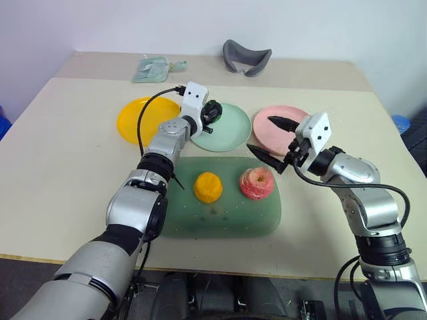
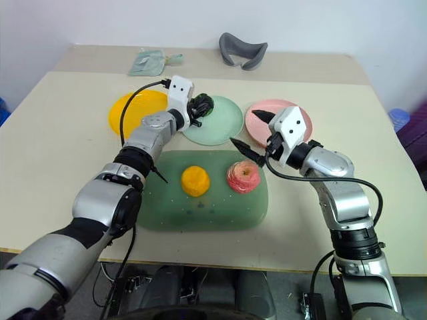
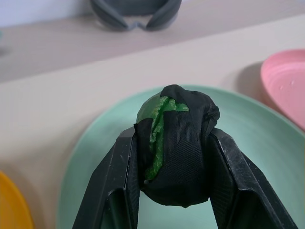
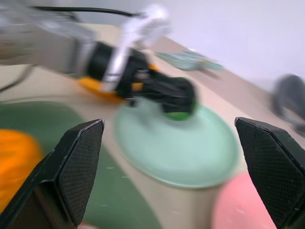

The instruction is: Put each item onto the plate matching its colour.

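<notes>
Head views: left claw (image 1: pixel 212 112) pinches the dark green-black ball (image 1: pixel 213 111) above the mint green plate (image 1: pixel 227 133). Right claw (image 1: pixel 275 141) is spread wide, between the pink plate (image 1: pixel 277 113) and the dark green mat (image 1: pixel 220 220). Orange fruit (image 1: pixel 208 187) and pink-red apple (image 1: pixel 257 184) sit on the mat, apple's stem dimple up. Yellow plate (image 1: pixel 137 120) lies on the table (image 1: pixel 67 153).

Left wrist view: ball is lumpy, no clear long axis, clamped between both fingers (image 3: pixel 119 191).

Right wrist view: fingers (image 4: pixel 78 162) wide apart.
</notes>
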Controlling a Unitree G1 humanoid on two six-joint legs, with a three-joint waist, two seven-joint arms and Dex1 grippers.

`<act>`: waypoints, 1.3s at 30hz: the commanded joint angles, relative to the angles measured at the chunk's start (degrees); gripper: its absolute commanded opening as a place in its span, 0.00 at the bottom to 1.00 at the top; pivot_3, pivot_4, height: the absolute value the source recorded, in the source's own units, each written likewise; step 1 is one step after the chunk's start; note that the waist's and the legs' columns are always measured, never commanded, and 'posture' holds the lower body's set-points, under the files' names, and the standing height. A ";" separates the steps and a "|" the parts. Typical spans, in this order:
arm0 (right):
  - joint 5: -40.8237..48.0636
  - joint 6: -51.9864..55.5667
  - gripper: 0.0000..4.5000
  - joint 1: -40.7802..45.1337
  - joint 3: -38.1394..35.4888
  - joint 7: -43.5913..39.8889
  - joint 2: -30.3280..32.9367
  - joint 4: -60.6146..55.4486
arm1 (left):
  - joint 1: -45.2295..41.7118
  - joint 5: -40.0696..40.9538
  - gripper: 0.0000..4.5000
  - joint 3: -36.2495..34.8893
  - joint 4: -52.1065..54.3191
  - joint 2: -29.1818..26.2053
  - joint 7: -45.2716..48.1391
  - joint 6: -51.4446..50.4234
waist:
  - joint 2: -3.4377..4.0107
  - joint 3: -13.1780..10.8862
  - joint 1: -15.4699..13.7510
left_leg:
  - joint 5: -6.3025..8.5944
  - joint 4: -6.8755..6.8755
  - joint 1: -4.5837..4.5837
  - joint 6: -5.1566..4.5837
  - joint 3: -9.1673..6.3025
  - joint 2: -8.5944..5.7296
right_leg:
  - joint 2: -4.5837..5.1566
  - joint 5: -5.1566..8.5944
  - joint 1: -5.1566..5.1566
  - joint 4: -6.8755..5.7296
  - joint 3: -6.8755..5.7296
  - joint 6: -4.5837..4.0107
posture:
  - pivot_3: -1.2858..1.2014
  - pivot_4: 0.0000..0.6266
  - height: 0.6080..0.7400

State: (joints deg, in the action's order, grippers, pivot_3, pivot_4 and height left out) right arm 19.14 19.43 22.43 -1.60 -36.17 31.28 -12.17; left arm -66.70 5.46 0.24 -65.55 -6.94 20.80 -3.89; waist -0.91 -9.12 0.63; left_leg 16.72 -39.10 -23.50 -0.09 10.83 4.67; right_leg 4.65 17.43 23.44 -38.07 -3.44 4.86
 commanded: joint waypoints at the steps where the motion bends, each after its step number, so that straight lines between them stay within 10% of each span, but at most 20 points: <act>1: 0.24 4.75 1.00 0.04 -1.94 4.45 -1.10 -3.25 | -2.28 -0.61 0.37 -1.15 -0.26 -0.06 0.11 2.23 | 0.00 0.00 -0.07 | 0.00 0.00 0.00 0.00 0.00 0.00 | 0.00 0.00 0.00 0.00 0.00 0.00 | 0.52 0.24 1.00; 27: 9.50 8.50 1.00 -15.57 -13.36 1.85 1.45 -16.91 | -2.69 0.19 0.37 -3.89 -0.07 0.56 3.81 0.69 | 0.00 0.00 -0.04 | 0.00 -0.02 -0.02 0.00 -0.04 -0.02 | 0.00 0.00 -0.02 0.00 0.00 0.01 | 0.52 0.24 1.00; 34: 9.39 7.87 1.00 -15.13 -12.59 2.00 1.04 -16.71 | -2.97 1.31 1.00 -5.54 1.26 1.12 4.95 -0.23 | -0.01 0.00 -0.12 | 0.00 -0.03 -0.02 0.00 -0.05 -0.02 | -0.01 0.00 -0.03 0.00 0.00 0.01 | 0.52 0.24 1.00; 39: 9.28 7.21 1.00 -14.62 -11.31 1.80 0.64 -16.42 | 1.57 3.08 1.00 -4.82 11.48 -0.31 11.46 -3.59 | 0.00 0.00 -0.01 | 0.00 -0.03 -0.02 0.00 -0.05 -0.02 | -0.01 0.00 -0.03 0.00 0.00 0.01 | 0.52 0.24 1.00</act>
State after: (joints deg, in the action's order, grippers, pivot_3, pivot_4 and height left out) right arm 27.83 28.06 7.10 -12.79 -34.28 32.19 -26.65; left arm -66.36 7.26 -4.48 -59.72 -6.33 29.73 -6.70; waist -0.91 -9.12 0.62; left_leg 16.72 -39.12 -23.52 -0.09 10.77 4.65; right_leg 4.65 17.43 23.41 -38.07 -3.44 4.86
